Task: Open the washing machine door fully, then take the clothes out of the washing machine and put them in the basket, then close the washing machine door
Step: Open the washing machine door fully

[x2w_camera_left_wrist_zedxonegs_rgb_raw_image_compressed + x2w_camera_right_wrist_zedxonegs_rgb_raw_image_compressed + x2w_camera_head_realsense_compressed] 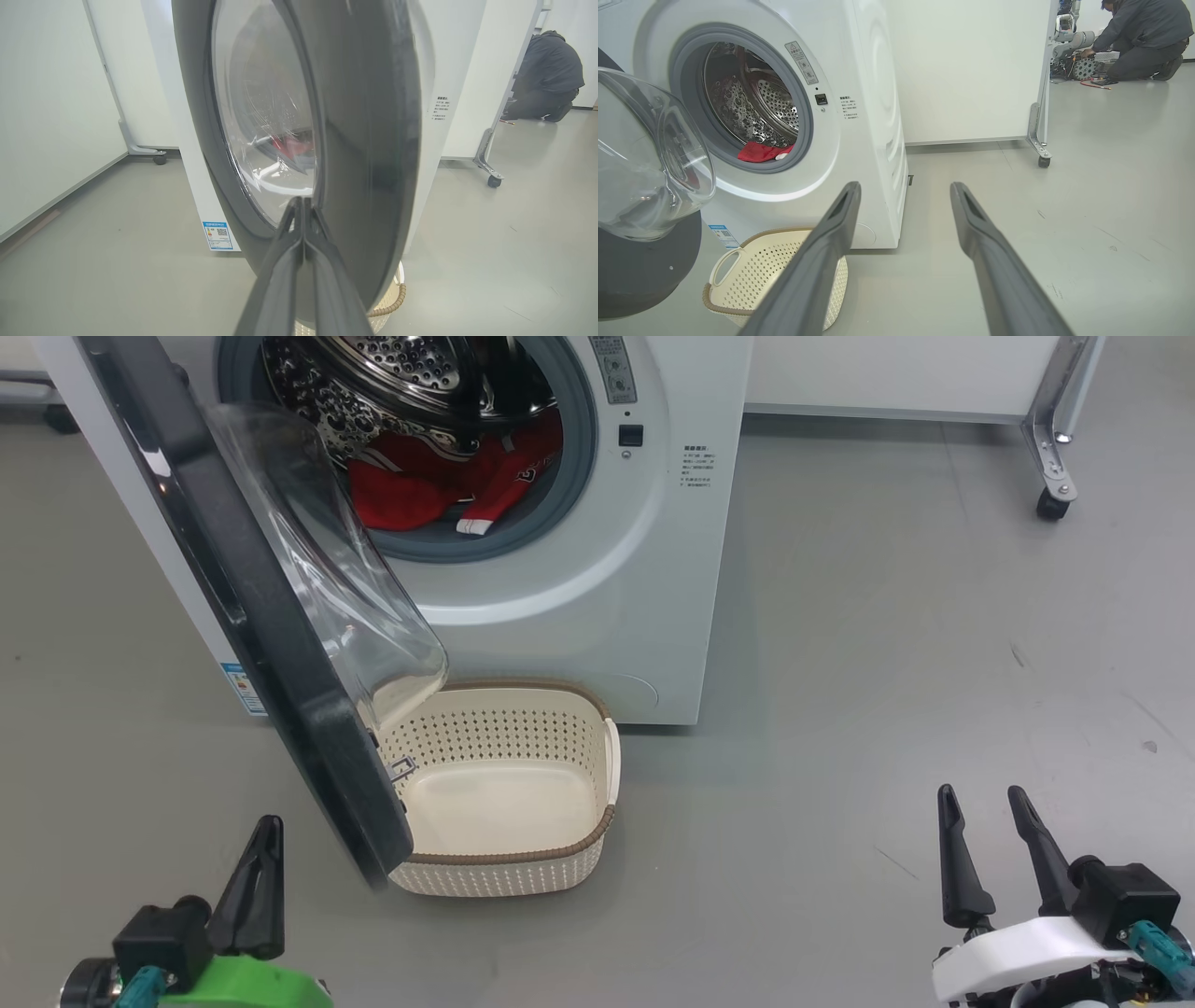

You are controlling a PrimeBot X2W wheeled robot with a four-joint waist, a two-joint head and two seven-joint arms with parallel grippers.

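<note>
**A:** Since the left gripper (267, 835) is clenched on nothing, where does it sit against the washing machine door (271, 644)?

**B:** Just off the door's outer black face, near its free edge. From the left wrist view the tips may be touching the rim; I can't tell.

**A:** And how does the door lie?

**B:** Part open and almost edge-on to the robot, with its hinge at the far end and its free edge at the near end. I judge that opening it fully means swinging that edge toward the left gripper's side.

**A:** The right gripper (982, 795)?

**B:** Released and empty, well apart on the door's glass side. The left arm is much the nearer.

**A:** The rest?

**B:** The basket (611, 775) sits partly under the door's lower edge. Beyond the door's glass side, the clothes (401, 490) lie inside the washing machine (579, 616).
</note>
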